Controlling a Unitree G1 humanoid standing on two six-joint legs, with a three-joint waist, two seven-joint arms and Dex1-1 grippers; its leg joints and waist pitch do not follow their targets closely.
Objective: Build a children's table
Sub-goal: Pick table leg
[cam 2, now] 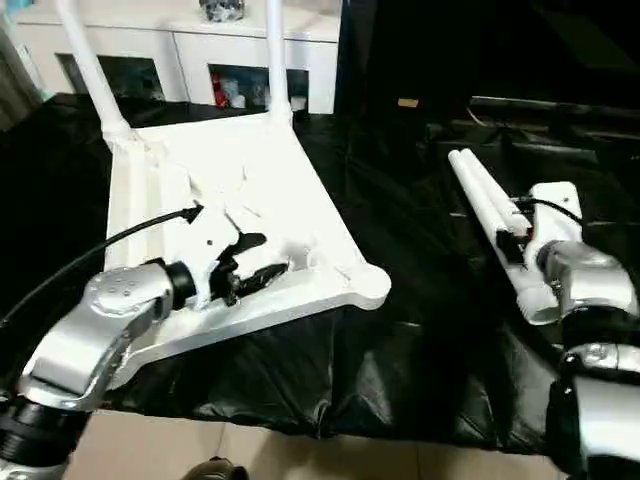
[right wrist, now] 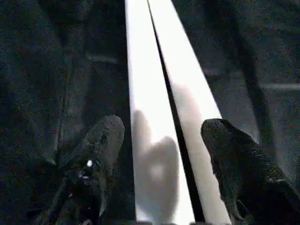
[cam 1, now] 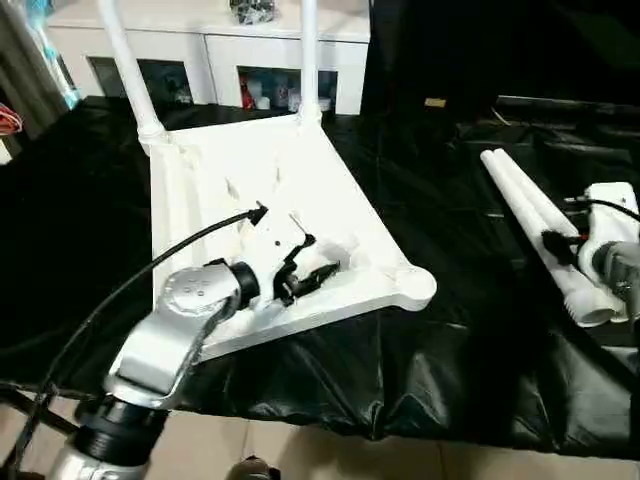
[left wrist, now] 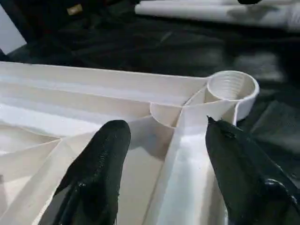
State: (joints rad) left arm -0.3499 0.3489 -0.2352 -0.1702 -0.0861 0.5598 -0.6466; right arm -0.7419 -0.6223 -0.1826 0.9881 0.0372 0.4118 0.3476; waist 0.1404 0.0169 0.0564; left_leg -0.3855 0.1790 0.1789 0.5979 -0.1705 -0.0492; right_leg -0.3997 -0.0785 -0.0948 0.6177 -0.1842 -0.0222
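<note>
Two loose legs (cam 1: 540,228) are lying lengthwise under the right gripper (right wrist: 161,154), its fingers spread and probably straddling both. Left gripper (left wrist: 164,173) is hovering open over the upturned tabletop (cam 1: 300,190).

A glossy black plastic sheet (cam 1: 430,360) covers the work surface, wrinkled along its near edge. Behind it stands a white cabinet with glass doors (cam 1: 215,60), small items visible inside. Pale tiled floor (cam 1: 330,455) lies below the sheet's front edge.
</note>
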